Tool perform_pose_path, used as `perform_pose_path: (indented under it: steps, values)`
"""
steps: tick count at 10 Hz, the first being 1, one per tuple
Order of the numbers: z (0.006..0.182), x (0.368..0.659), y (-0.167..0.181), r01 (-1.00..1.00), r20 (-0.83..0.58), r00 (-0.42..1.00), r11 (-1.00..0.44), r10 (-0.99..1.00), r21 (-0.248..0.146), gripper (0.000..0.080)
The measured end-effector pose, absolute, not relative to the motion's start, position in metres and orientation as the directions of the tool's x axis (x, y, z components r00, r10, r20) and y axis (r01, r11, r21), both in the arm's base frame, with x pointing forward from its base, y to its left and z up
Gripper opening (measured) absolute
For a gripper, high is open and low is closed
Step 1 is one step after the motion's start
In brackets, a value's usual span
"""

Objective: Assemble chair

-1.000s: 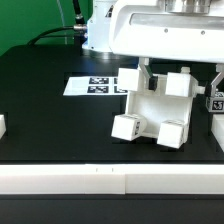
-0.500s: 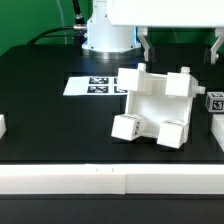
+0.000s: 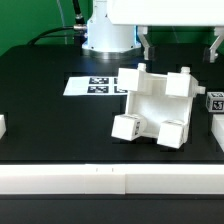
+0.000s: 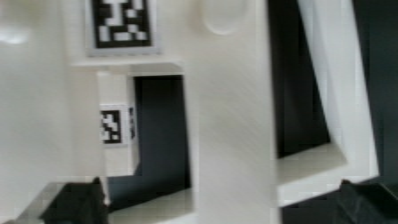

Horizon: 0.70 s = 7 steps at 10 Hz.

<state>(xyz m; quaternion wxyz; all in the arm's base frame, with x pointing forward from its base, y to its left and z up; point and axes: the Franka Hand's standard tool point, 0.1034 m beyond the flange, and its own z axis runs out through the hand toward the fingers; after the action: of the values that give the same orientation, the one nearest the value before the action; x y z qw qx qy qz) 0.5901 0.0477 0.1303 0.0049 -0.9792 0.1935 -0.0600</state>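
I have the pincer released, jaws spread wide and grasping nothing. It hangs above the chair, its fingers clear of the plastic. The chair sits in the middle of the black surface, just beside the marker board. It is a partly built block: the seat and several chunky legs or bars look joined, and the whole thing is tipped over rather than standing. The wrist view shows its white bars and tags close by.

By my reading the job is well under way but unfinished. A small tagged part lies loose at the exterior view's right, apart from the chair, and I judge it remains to be fitted. Whether the white block near it is a part or a fixture, I cannot tell.
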Motion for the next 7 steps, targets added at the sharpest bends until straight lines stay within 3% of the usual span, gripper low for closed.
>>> perform_pose_path:
  steps: [7]
  values:
    - [0.11, 0.588, 0.033, -0.371, 0.117, 0.922, -0.929, -0.369, -0.007, 0.0649]
